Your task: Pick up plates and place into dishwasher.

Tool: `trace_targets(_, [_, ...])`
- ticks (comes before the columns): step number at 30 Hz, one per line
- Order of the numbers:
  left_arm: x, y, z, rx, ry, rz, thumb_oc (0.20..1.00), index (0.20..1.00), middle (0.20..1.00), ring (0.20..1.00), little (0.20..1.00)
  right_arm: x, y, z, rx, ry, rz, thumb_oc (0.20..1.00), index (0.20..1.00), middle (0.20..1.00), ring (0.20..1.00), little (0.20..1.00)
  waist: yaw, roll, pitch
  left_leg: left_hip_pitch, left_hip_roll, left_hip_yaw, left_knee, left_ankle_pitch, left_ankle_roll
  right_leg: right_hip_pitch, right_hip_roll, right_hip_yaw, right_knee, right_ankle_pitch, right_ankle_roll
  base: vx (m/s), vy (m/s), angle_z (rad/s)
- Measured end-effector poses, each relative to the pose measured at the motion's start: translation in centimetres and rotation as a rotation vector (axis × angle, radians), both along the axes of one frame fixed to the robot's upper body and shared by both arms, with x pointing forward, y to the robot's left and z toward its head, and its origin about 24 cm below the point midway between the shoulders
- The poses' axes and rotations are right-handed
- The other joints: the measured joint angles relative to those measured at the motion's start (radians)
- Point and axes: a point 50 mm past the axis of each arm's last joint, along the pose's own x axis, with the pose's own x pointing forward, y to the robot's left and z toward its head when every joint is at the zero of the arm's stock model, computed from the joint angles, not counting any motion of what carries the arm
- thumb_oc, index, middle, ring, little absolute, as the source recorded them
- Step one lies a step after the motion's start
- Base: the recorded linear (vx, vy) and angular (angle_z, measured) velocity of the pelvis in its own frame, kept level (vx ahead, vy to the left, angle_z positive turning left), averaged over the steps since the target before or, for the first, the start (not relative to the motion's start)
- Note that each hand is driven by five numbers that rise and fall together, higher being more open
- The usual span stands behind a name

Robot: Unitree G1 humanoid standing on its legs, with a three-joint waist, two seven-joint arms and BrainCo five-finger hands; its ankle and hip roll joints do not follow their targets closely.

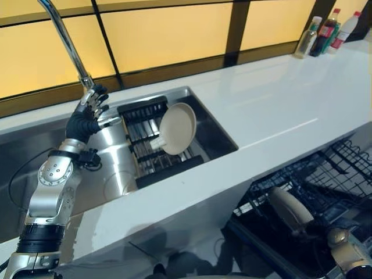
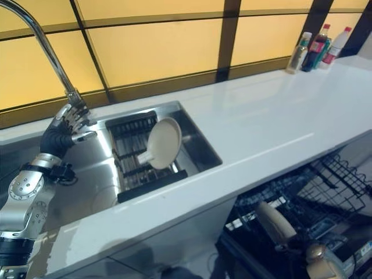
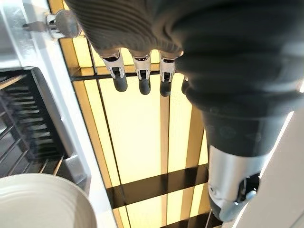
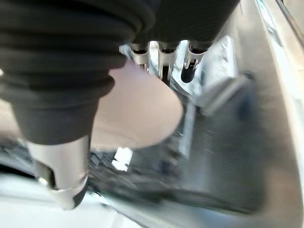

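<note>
Plate (image 1: pixel 177 128) leaning in sink rack (image 1: pixel 152 142).
Left robot hand (image 1: pixel 92 104) spread by faucet (image 1: pixel 65 40); right robot hand (image 4: pixel 71 61) gripped plate (image 1: pixel 290 210) over dishwasher (image 1: pixel 325 186).

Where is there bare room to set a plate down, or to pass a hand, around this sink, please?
The white counter lies bare between the sink and the bottles. It is crowded in the sink, where a plate leans on the black rack beside the left hand, and in the dishwasher rack holding another plate.
</note>
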Motion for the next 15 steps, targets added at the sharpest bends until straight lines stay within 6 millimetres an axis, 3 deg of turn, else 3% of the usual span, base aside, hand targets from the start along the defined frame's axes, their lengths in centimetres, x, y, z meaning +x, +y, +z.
trace_targets(4, [-1.7,0.6,-2.6,-0.049,0.035,0.034,1.0,1.0,1.0,1.0,1.0,2.3,0.9,6.2,-0.08,-0.415,0.039,1.0,1.0,1.0,1.0,1.0,-0.01,0.023,0.008,0.017,-0.004,0.024,-0.016,-0.002,0.004,0.002,-0.002,0.025,-0.021,0.014,0.005,0.07,0.148,-0.2])
trace_targets(6, [-2.2,0.3,-3.7,-0.085,0.041,0.035,1.0,1.0,1.0,1.0,1.0,2.7,1.0,7.8,-0.105,-0.53,0.054,1.0,1.0,1.0,1.0,1.0,-0.01,0.035,0.004,0.019,-0.009,0.026,-0.021,-0.004,0.006,0.003,-0.006,0.026,-0.03,0.017,0.007,0.08,0.111,-0.07])
trace_targets(9, [-2.7,0.1,-4.6,-0.1,0.051,0.036,1.0,1.0,1.0,1.0,1.0,2.8,1.4,8.6,-0.111,-0.592,0.081,1.0,1.0,1.0,1.0,1.0,-0.01,0.05,0.0,0.022,-0.015,0.028,-0.03,-0.002,0.006,0.007,-0.01,0.027,-0.038,0.02,0.011,0.09,0.079,-0.01])
trace_targets(15, [-3.3,1.1,-4.5,-0.105,0.034,0.07,1.0,1.0,1.0,1.0,1.0,2.9,1.7,8.9,-0.107,-0.622,0.114,1.0,1.0,1.0,1.0,1.0,-0.008,0.07,-0.008,0.045,-0.019,0.029,-0.047,-0.003,0.006,0.03,-0.011,0.026,-0.055,0.02,0.012,0.09,0.026,-0.01])
